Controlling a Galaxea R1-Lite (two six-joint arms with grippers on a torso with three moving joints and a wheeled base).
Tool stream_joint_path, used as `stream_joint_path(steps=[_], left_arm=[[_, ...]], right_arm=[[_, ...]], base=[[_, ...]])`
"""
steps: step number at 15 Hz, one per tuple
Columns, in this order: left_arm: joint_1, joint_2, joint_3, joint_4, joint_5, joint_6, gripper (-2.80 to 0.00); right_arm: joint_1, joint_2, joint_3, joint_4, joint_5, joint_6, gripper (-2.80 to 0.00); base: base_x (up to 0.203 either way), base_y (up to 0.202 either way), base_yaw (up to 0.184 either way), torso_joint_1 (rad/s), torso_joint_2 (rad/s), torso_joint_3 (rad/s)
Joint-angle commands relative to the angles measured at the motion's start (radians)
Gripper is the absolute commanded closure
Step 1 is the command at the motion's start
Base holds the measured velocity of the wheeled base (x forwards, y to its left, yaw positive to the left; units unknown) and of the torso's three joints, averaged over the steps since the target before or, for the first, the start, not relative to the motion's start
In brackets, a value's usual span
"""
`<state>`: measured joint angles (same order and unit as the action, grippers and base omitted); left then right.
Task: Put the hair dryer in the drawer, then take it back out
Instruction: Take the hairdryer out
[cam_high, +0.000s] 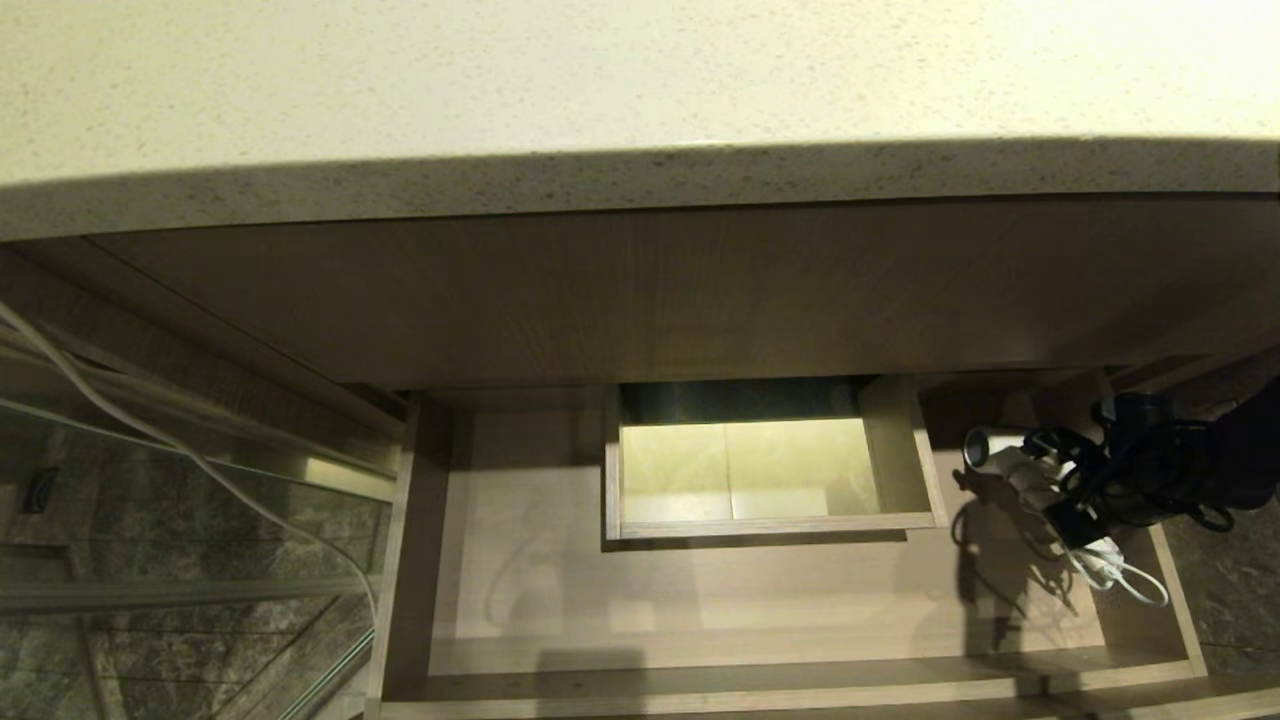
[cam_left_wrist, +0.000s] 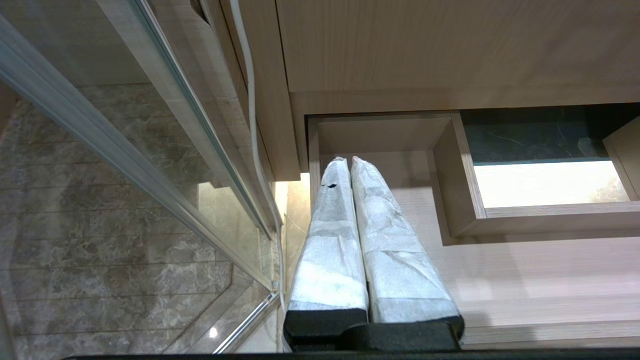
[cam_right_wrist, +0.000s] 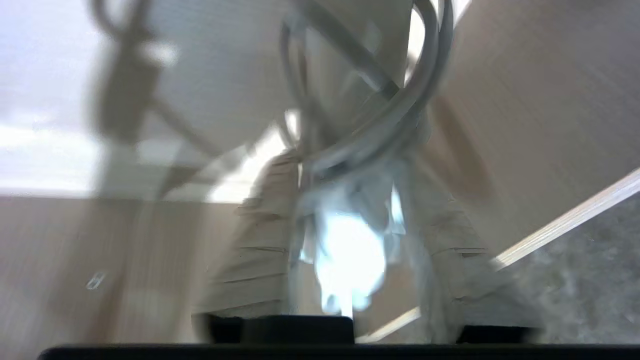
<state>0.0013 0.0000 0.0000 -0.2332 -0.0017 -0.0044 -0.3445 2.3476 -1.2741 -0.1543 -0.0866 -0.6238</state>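
The right gripper (cam_high: 1075, 500) reaches in from the right edge over the open drawer's (cam_high: 700, 600) right end, its jaws clamped on the hair dryer (cam_high: 1010, 465) — barrel pointing left, white cord (cam_high: 1120, 575) dangling below. The boxed notch (cam_high: 770, 470) sits well to its left. The left gripper (cam_left_wrist: 349, 162) hangs pressed closed — above the drawer's left end.

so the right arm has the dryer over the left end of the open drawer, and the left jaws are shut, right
Not the left end. The head view shows the right gripper holding the dryer over the right end of the open drawer. The rest stands: the left wrist view shows the left gripper with its jaws shut.
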Motion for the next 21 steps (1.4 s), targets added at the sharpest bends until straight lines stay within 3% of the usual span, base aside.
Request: stream_joint_path(steps=[1, 9, 17, 21], left_arm=[[0.000, 0.000, 0.040, -0.002, 0.000, 0.000, 0.00], [0.000, 0.000, 0.040, -0.002, 0.000, 0.000, 0.00], [0.000, 0.000, 0.040, -0.002, 0.000, 0.000, 0.00], [0.000, 0.000, 0.040, -0.002, 0.000, 0.000, 0.00]], right_arm=[[-0.001, -0.028, 0.023, -0.001, 0.008, -0.005, 0.00], [-0.006, -0.049, 0.092, 0.006, 0.023, -0.033, 0.00], [-0.100, 0.073, 0.017, 0.061, 0.017, -0.028, 0.00], [-0.099, 0.113, 0.001, 0.053, 0.024, -0.026, 0.00]], base=[[0.000, 0.000, 0.000, 0.000, 0.00, 0.000], [0.000, 0.000, 0.000, 0.000, 0.00, 0.000], [0.000, 0.000, 0.000, 0.000, 0.00, 0.000], [0.000, 0.000, 0.000, 0.000, 0.00, 0.000]])
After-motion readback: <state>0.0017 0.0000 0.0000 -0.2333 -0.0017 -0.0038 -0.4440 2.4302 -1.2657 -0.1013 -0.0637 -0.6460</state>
